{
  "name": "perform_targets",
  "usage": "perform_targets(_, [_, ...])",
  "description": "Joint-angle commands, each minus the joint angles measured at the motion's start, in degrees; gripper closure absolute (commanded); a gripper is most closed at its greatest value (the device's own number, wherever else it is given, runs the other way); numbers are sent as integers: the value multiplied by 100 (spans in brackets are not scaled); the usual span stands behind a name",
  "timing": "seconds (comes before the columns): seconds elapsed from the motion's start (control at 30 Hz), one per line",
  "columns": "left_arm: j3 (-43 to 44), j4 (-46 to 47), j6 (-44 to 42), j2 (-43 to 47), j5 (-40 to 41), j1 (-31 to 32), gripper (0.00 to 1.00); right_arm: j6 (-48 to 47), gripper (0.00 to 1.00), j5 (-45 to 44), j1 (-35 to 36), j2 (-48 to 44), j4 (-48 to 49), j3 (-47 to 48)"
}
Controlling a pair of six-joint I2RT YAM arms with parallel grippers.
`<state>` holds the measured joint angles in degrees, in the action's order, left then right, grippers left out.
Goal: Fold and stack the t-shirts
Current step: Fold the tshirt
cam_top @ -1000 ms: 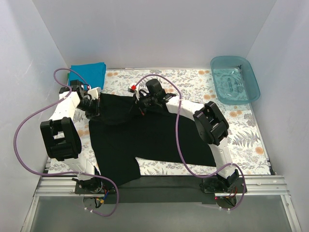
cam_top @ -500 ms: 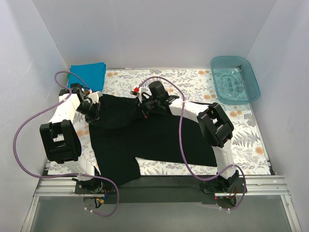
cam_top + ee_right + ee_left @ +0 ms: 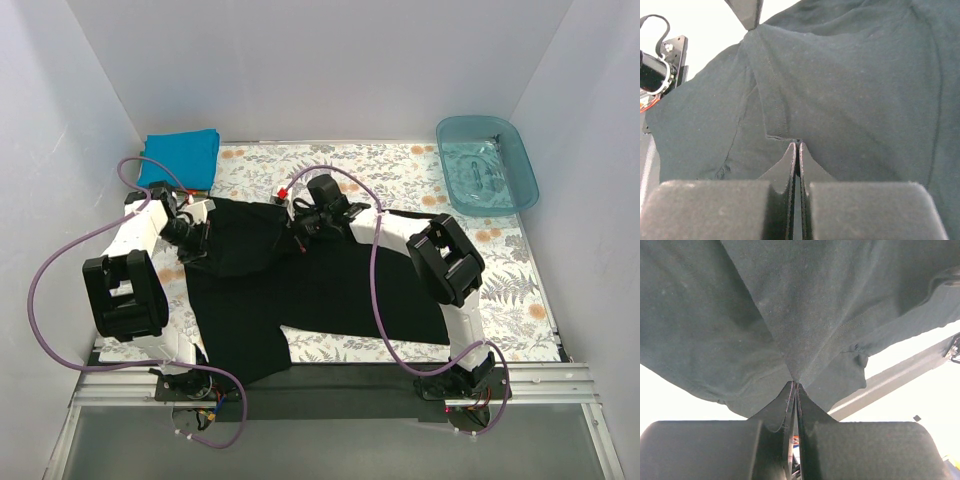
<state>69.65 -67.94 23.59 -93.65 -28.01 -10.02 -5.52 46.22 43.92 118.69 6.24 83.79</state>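
A large black t-shirt (image 3: 320, 285) lies spread over the middle of the floral tablecloth (image 3: 400, 165), its far edge lifted and folded over. My left gripper (image 3: 192, 232) is shut on the shirt's far left corner; the cloth (image 3: 790, 315) hangs from the pinched tips. My right gripper (image 3: 305, 222) is shut on the shirt's far edge near the middle, by a hemmed edge (image 3: 775, 107). A folded bright blue t-shirt (image 3: 180, 157) lies at the far left corner. No orange or green shirt shows.
A translucent teal plastic tub (image 3: 486, 164) stands at the far right corner. White walls close in the left, back and right. Purple cables loop off both arms. A metal rail (image 3: 330, 385) runs along the near edge.
Both grippers have carried the black shirt's far edge a little toward the near side, and the lifted fold between them has widened.
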Motion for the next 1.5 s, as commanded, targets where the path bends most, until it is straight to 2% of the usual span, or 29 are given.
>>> perform_targets(0.0, [-56,-70,-109,224,15,-26,100,-28,99,168,73,-145,132,-126])
perform_targets(0.3, [-302,71,-180,84,41,-26,100,-134,99,203,143,-22,106,-144])
perform_targets(0.33, [-311,10,-215,49,-20,-26,94,-134,89,247,143,-4,27,-109])
perform_targets(0.37, [-285,-34,-267,5,-55,-26,79,-160,69,265,143,-22,-35,-91])
perform_targets(0.5, [-49,-70,-470,92,-222,-26,70,-292,49,125,-6,-399,-465,-47])
perform_targets(0.53, [65,-70,-470,40,-240,-26,69,-301,47,90,-198,-495,-631,-21])
perform_targets(0.63, [610,52,-383,-223,-371,-26,69,-598,48,-190,-734,-795,-1665,145])
perform_targets(0.73, [1128,525,-190,-461,-512,-26,69,-1152,58,-830,-1374,-988,-2693,191])
perform_targets(0.8, [1314,939,-5,-742,-495,-26,69,-1460,64,-1245,-1727,-1164,-2987,24])
perform_targets(0.87, [1709,1475,275,-1127,-521,-26,70,-1688,67,-1833,-2411,-1270,-3243,-177])
perform_targets(0.97, [2192,2187,688,-1602,-548,-17,71,-1856,69,-2467,-2809,-1209,-3322,-240])
perform_targets(1.0, [2402,2859,977,-1848,-426,0,71,-1926,69,-2816,-3132,-973,-3348,-197])
perform_targets(1.2, [2501,3296,1270,-2456,-162,70,72,-1997,70,-3241,-3232,-357,-3392,-12])
perform_targets(1.27, [2405,3427,1323,-2640,75,88,72,-2076,71,-3547,-3232,-137,-3410,23])
perform_targets(1.4, [2238,3437,1262,-2956,1066,79,73,-2374,71,-4041,-3293,136,-3428,-20])
perform_targets(1.47, [2106,3375,1166,-3036,1192,70,74,-2480,71,-4295,-3346,276,-3401,23])
